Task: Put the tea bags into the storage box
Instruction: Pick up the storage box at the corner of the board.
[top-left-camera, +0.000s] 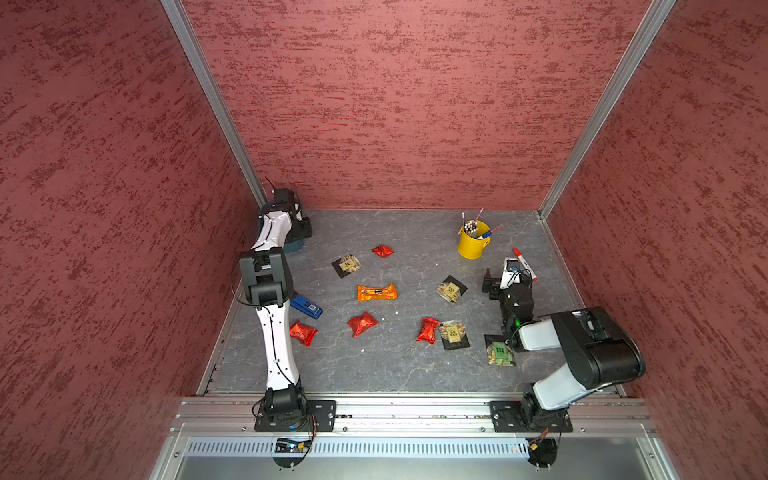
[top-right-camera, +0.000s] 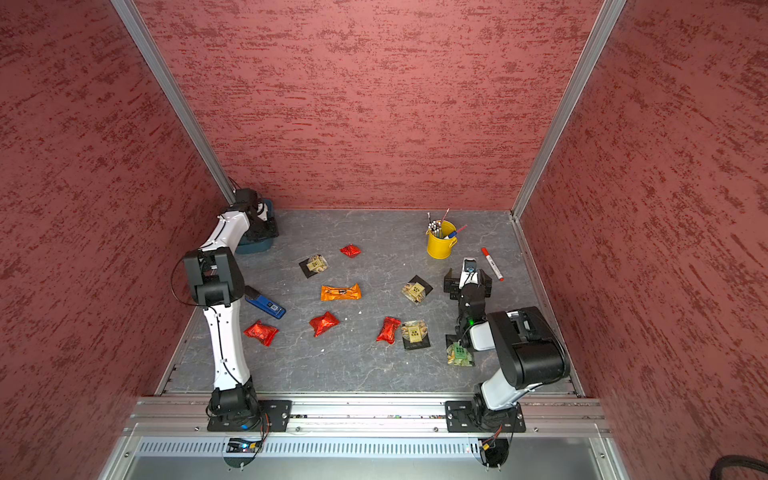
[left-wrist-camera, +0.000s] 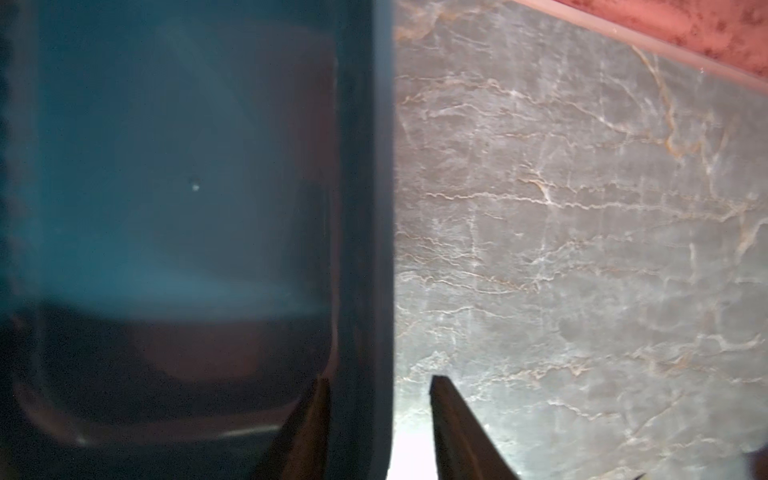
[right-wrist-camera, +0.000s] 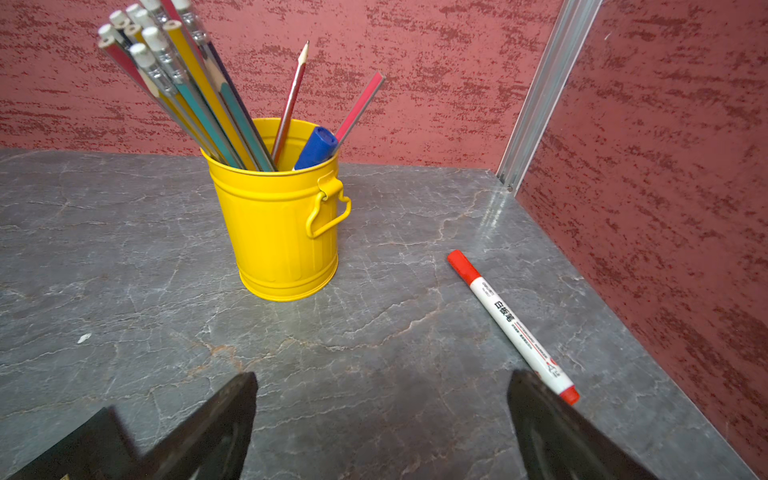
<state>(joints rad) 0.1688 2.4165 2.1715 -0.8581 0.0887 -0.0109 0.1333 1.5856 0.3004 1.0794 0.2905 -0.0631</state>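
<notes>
The dark teal storage box (top-left-camera: 293, 246) (top-right-camera: 253, 247) sits in the far left corner, mostly behind my left arm. My left gripper (left-wrist-camera: 378, 379) straddles the box's side wall (left-wrist-camera: 382, 208): one finger is inside against it, and the other stands outside with a narrow lit gap. The stretch of box interior that shows holds nothing. Tea bags and snacks lie scattered on the table: red foil packets (top-left-camera: 362, 323) (top-left-camera: 382, 250), an orange one (top-left-camera: 376, 292), and clear sachets (top-left-camera: 451, 289) (top-left-camera: 347, 265). My right gripper (right-wrist-camera: 382, 376) (top-left-camera: 508, 274) hovers open over bare table at the right.
A yellow cup of pencils (right-wrist-camera: 282, 224) (top-left-camera: 473, 243) stands at the back right. A red-capped white marker (right-wrist-camera: 513, 328) lies beside my right gripper. A blue stapler (top-left-camera: 306, 306) lies next to my left arm. Red walls enclose the table on three sides.
</notes>
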